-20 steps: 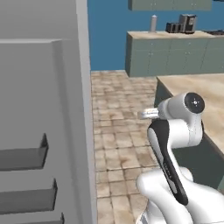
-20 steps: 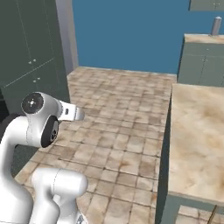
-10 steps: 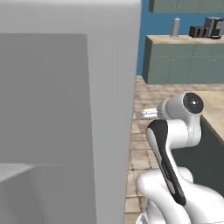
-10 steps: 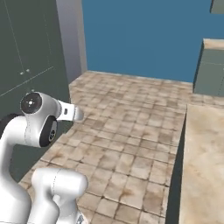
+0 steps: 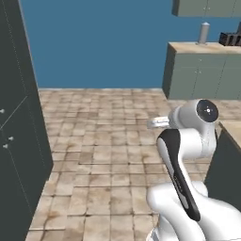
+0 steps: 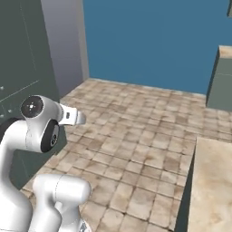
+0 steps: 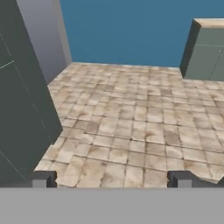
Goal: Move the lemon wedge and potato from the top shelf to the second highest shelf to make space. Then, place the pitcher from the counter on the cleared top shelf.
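My gripper is open, its two dark fingertips set wide apart with nothing between them, looking down at a bare tiled floor. A beige counter with grey-green fronts stands at the far right, and its corner is at the top right in the hand view. A nearer beige worktop lies at the lower right. My white arm is folded close over the base. The lemon wedge, the potato, the pitcher and both shelves are out of view.
A tall dark cabinet front stands close on the left, with a pale grey panel beyond it. A blue wall closes the back. A pale grey bottle and a dark appliance sit on the far counter.
The whole picture has swung: the base has turned, so the pale grey fridge panel has left the left base view and open floor fills the middle. The arm keeps its pose and the gripper stays open.
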Controlling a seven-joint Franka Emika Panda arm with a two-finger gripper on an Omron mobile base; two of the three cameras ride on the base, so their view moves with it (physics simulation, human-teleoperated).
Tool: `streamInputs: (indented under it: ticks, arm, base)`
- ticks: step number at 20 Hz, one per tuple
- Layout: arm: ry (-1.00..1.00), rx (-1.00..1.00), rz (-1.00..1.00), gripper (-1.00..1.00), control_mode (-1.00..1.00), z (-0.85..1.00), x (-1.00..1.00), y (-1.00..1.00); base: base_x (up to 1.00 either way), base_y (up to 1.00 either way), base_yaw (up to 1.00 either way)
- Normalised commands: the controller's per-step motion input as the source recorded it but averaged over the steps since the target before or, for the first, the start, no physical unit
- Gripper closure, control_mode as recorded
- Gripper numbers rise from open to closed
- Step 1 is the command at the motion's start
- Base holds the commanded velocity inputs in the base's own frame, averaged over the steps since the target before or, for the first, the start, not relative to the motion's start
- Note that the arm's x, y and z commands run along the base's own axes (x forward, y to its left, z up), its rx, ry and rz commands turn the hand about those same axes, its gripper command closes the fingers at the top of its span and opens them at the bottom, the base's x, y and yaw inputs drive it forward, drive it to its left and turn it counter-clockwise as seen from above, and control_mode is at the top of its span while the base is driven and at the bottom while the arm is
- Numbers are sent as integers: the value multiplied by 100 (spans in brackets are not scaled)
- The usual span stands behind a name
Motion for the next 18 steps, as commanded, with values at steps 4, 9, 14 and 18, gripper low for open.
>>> streamInputs:
  ticks: [4, 9, 14, 18]
  arm:
    - [0, 0, 0, -100, 100, 0, 0, 0]
    - [0, 0, 0, -100, 100, 0, 0, 0]
    - [0, 0, 0, -100, 100, 0, 0, 0]
    - [0, 0, 0, -100, 100, 0, 0, 0]
  base:
    - [100, -7, -22]
    - [96, 0, -47]
    - [74, 0, -59]
    - [77, 16, -58]
